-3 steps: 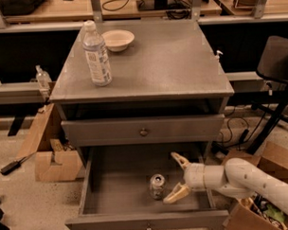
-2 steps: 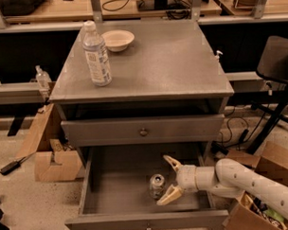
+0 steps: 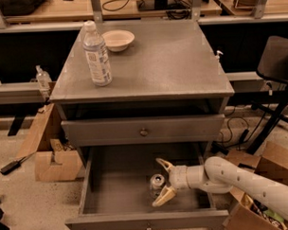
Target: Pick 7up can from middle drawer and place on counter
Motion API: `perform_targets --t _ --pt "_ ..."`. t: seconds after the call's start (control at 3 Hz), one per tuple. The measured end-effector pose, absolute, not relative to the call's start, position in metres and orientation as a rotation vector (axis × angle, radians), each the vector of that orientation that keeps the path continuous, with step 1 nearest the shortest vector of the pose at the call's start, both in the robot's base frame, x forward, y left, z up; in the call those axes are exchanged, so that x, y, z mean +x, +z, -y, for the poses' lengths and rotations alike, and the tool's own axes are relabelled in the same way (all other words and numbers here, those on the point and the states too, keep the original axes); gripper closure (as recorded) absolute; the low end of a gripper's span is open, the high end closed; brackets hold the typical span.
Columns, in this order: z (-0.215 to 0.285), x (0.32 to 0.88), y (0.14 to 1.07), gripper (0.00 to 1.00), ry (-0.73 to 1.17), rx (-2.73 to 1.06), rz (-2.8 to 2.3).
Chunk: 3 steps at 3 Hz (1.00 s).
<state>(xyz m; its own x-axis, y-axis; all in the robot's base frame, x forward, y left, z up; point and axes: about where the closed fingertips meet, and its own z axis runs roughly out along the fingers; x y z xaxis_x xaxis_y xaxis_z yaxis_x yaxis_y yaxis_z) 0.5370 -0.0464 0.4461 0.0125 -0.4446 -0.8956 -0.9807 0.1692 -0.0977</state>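
The 7up can (image 3: 157,183) stands upright inside the open middle drawer (image 3: 109,203), right of its centre, silver lid up. My gripper (image 3: 161,181) reaches in from the right on a white arm. Its two tan fingers are spread open, one behind the can and one in front, with the can between them at the fingertips. The counter (image 3: 165,59) is the grey slab on top of the cabinet, above the drawer.
A clear plastic bottle (image 3: 96,54) and a white bowl (image 3: 118,40) stand on the counter's back left. The closed upper drawer front with a round knob (image 3: 143,132) overhangs the open drawer. Cardboard boxes (image 3: 53,160) sit on the floor left and right. A black chair (image 3: 277,65) is at right.
My gripper has moved left inside the drawer toward the can, from beside it to having its open fingers around it. The can has not moved.
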Motion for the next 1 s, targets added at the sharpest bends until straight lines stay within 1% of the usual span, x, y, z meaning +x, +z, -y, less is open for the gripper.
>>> perform_targets --t 0.33,0.67,1.0 --pt "0.0455 0.5364 0.4335 0.27 0.764 -1.454 -1.584" --pt "0.0456 0.5358 0.4252 0.58 0.736 -1.485 -1.595" --pt "0.0435 0.5351 0.4251 0.81 0.741 -1.485 -1.593"
